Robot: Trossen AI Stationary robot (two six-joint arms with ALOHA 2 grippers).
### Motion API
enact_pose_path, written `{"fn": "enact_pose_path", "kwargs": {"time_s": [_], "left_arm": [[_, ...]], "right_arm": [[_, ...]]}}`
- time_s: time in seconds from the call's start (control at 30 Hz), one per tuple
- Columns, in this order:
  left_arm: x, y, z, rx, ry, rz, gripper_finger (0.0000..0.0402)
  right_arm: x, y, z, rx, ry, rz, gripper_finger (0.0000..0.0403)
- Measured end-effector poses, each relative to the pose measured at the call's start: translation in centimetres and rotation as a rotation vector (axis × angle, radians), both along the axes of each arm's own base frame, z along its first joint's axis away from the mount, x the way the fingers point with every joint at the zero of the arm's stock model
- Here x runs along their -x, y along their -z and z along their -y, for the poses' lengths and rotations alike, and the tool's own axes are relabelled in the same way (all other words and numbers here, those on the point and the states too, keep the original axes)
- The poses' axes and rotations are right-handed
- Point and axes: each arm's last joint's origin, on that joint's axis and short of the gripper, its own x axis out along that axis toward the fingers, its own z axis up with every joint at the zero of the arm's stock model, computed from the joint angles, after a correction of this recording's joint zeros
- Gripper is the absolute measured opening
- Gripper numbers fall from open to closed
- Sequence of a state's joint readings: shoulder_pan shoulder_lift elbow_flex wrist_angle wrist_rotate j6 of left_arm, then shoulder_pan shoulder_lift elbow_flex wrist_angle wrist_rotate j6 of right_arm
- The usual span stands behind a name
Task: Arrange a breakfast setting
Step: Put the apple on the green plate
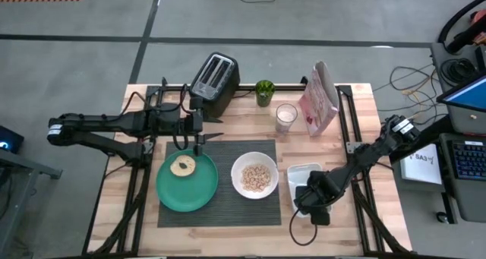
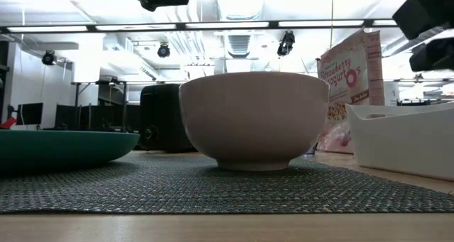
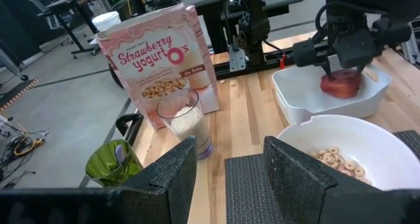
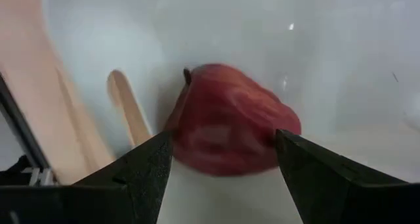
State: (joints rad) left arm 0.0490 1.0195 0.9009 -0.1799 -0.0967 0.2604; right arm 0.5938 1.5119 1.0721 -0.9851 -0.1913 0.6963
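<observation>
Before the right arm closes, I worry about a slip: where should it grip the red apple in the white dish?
Across the red apple at its widest flanks, coming down from above: the right gripper is open astride it, and the white dish walls block any sideways approach.

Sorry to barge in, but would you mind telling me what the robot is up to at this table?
It is laying out breakfast. The right pincer is down in the white dish, open on either side of a red apple and not yet closed on it. The left pincer hovers part open behind the green plate, which holds a bagel. On the placemat a bowl holds cereal; the toaster, milk glass and cereal box stand behind.
</observation>
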Motion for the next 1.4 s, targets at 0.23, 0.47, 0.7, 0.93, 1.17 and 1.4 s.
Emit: {"fn": "enact_pose_path", "kwargs": {"time_s": [0.23, 0.47, 0.7, 0.93, 1.17, 1.4], "left_arm": [[0.0, 0.0, 0.0, 0.0, 0.0, 0.001, 0.016], [0.0, 0.0, 0.0, 0.0, 0.0, 0.005, 0.016], [0.0, -0.1, 0.0, -0.003, 0.002, 0.006, 0.016], [0.0, 0.0, 0.0, -0.002, 0.002, 0.002, 0.016], [0.0, 0.0, 0.0, 0.002, 0.001, 0.0, 0.016], [0.0, 0.0, 0.0, 0.0, 0.001, 0.0, 0.016]], "right_arm": [[0.1, 1.3, 0.4, -0.013, 0.003, 0.022, 0.0256], [-1.1, -0.4, 1.3, -0.003, 0.072, 0.084, 0.0256], [-1.0, -3.3, 2.5, 0.056, 0.092, 0.139, 0.0256], [0.5, -2.8, 2.1, 0.058, 0.014, 0.038, 0.0256], [1.1, -1.3, 0.4, 0.076, -0.134, 0.015, 0.0256], [0.7, 1.0, -0.7, 0.115, -0.341, -0.027, 0.0256]]}}
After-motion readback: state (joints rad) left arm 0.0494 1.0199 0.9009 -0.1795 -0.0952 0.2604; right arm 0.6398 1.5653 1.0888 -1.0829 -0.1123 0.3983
